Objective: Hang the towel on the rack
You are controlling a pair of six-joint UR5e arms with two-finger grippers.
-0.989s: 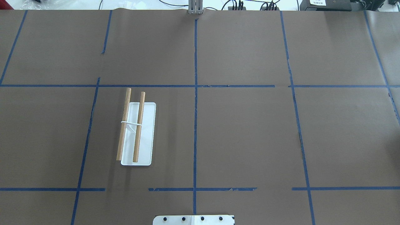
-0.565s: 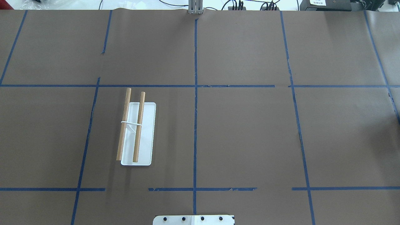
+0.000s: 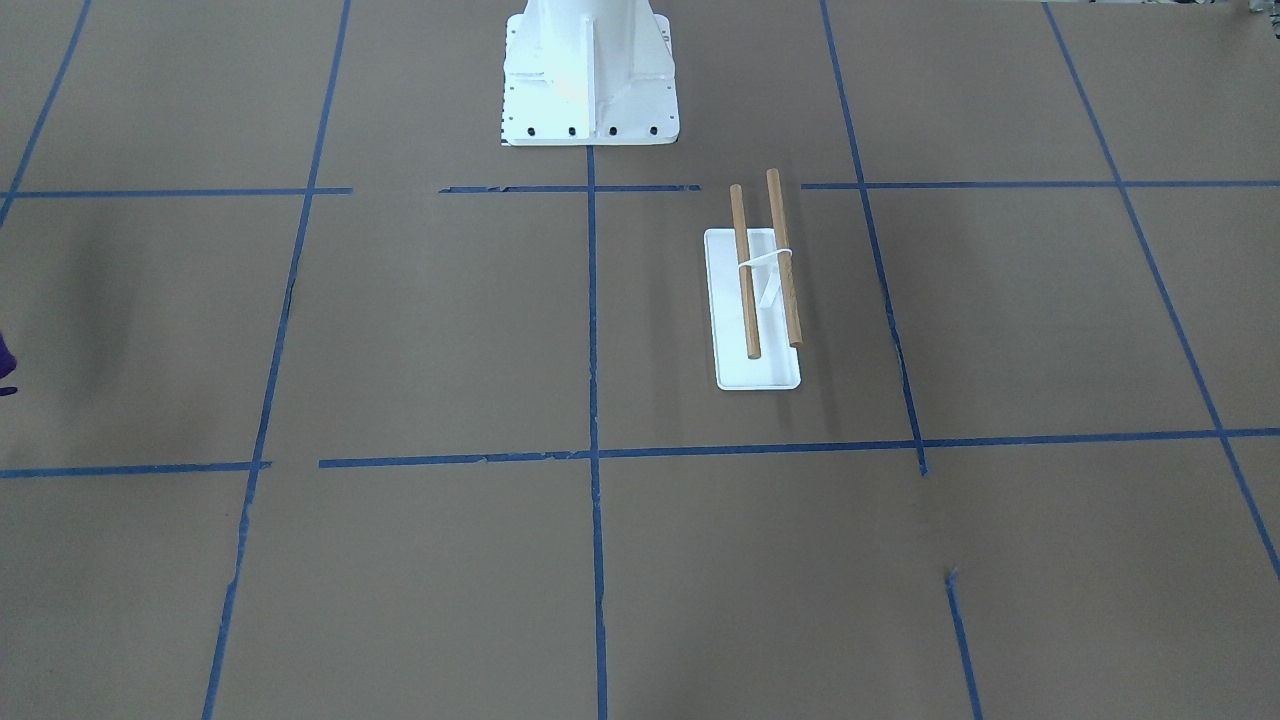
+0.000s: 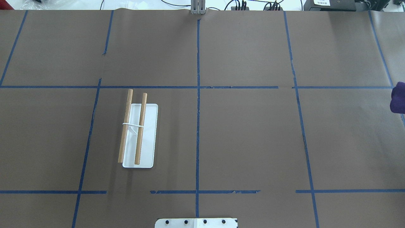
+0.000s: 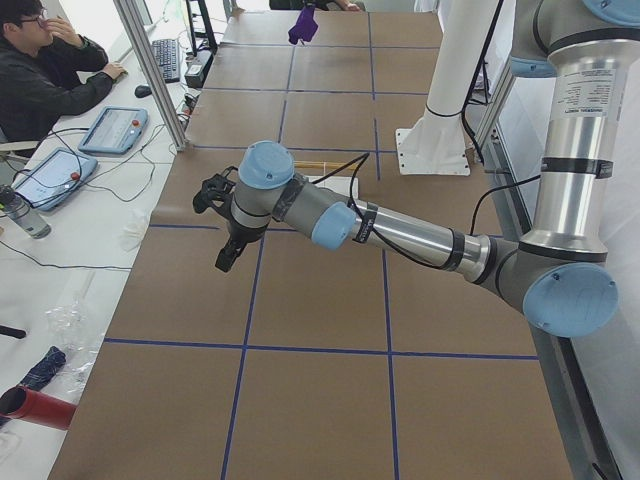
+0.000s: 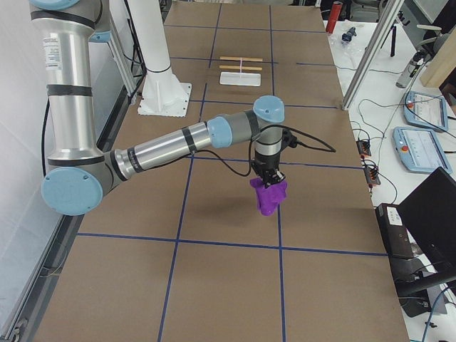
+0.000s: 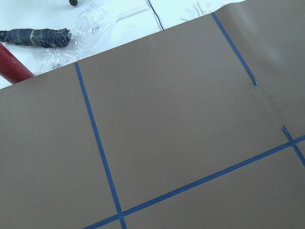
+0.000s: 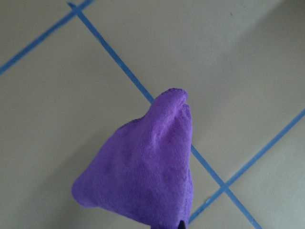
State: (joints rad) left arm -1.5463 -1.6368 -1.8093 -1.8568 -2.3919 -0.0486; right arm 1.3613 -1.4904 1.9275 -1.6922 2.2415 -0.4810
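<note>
The rack [image 4: 137,133] has two wooden bars over a white base and stands on the table's left half; it also shows in the front view [image 3: 760,290] and far off in the right side view [image 6: 241,68]. My right gripper [image 6: 265,178] holds a purple towel [image 6: 269,197] bunched and hanging above the table, far to the right of the rack. The towel fills the right wrist view [image 8: 143,176] and pokes in at the overhead view's right edge [image 4: 398,99]. My left gripper [image 5: 224,258] hovers past the table's left end, empty as far as shows; I cannot tell whether it is open or shut.
The table is brown paper with a blue tape grid. The robot's white base [image 3: 590,80] stands at the near middle edge. Off the far edge are a red cylinder [image 7: 12,69], a folded umbrella [image 7: 35,37], tablets and a seated operator [image 5: 40,70].
The purple towel has come into the overhead view at the right edge, where before only a faint shadow lay. The rack has not moved.
</note>
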